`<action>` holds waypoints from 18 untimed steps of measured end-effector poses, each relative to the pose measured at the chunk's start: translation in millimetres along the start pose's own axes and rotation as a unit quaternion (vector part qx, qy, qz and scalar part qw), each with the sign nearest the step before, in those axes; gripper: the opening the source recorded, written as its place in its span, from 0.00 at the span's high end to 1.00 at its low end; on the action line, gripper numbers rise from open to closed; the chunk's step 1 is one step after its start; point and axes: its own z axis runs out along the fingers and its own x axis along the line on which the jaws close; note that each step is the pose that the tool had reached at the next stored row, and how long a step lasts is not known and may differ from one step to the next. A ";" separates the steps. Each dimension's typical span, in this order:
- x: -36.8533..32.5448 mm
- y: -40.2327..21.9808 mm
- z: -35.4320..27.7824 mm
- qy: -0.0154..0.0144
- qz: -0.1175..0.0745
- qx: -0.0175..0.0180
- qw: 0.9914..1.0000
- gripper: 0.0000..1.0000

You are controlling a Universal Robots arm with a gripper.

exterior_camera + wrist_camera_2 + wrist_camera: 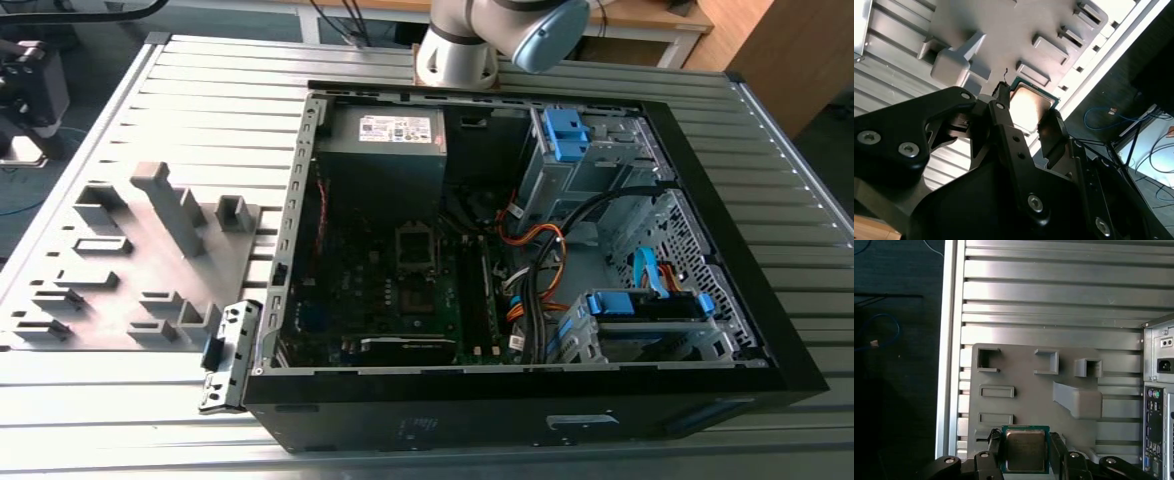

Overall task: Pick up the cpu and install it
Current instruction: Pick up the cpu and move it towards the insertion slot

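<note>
I judge the pick-up done. In the first wrist view the cpu (1026, 450) sits between my jaws, which are drawn in narrow on two opposite edges of it. Its silver top faces the camera, and it looks to hang clear above the grey fixture plate (1024, 370), not resting on it. The whole install is left to do. In the exterior view the socket (416, 248) on the board inside the open computer case (310, 200) looks empty. By the wrist views the chip is well apart from that socket, over the plate, which lies on the slatted surface (200, 90) at the exterior view's left of the case. As for room, the plate's upright posts (171, 205) stand under the load. The surface's outer rail (950, 340) ends just beyond the plate, with dark floor past it. Inside the case the socket is hemmed in by the power supply (387, 140) on the far side, orange and black cables (527, 245) toward the exterior view's right, and the graphics card (400, 348) on the near side. The drop straight onto the socket seems open to me, but tight.
</note>
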 end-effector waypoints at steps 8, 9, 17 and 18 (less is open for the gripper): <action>-19.5 -0.3 0.3 0.000 0.000 0.000 1.000 0.53; -22.3 -0.4 0.3 0.000 0.000 0.000 1.000 0.53; -46.1 -0.8 0.9 0.000 0.000 0.000 1.000 0.53; -49.9 -0.9 1.0 0.000 0.000 0.000 1.000 0.53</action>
